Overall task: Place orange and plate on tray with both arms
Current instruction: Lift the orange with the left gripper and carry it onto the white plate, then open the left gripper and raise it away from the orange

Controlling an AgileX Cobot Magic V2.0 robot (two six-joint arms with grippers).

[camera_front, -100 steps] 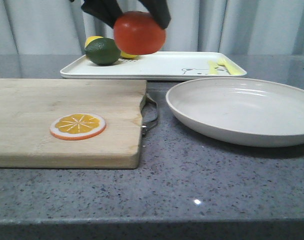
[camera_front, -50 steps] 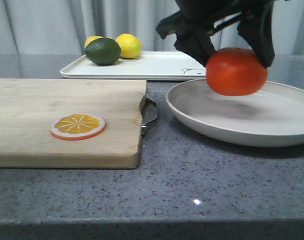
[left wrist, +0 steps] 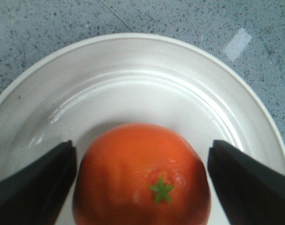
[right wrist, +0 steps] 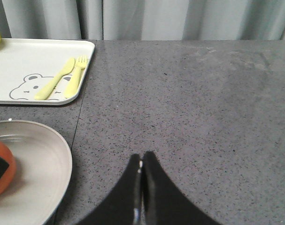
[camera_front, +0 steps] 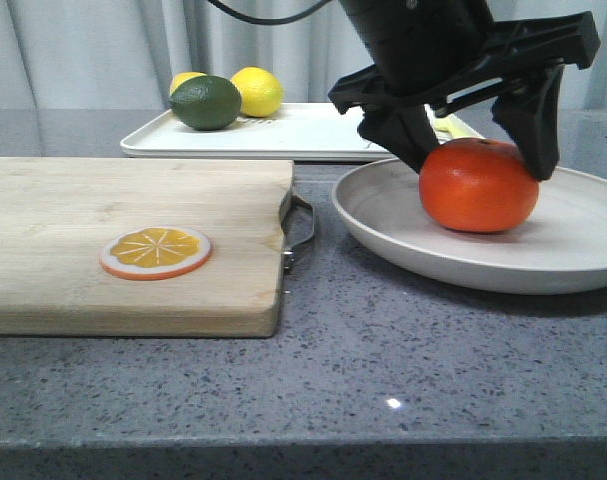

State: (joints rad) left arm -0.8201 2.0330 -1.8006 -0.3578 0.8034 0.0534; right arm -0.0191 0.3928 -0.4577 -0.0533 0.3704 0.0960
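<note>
The orange (camera_front: 478,190) sits in the off-white plate (camera_front: 383,215) on the counter at the right. My left gripper (camera_front: 481,172) comes down from above, one finger against each side of the fruit. In the left wrist view the orange (left wrist: 142,173), with its green stem star, fills the space between the two dark fingers (left wrist: 34,183) of the gripper (left wrist: 142,150), over the plate (left wrist: 133,51). The white tray (camera_front: 313,135) lies behind. My right gripper (right wrist: 141,157) is shut and empty over bare counter beside the plate (right wrist: 39,159); the tray (right wrist: 20,61) shows its bear drawing.
A wooden cutting board (camera_front: 103,210) with an orange slice (camera_front: 155,252) lies at the left, its metal handle (camera_front: 301,232) near the plate. A green lime (camera_front: 205,102) and two yellow lemons (camera_front: 256,90) sit on the tray's left end. Curtains hang behind.
My left gripper carried the orange from above the tray's left end rightward and down; the orange now rests in the plate.
</note>
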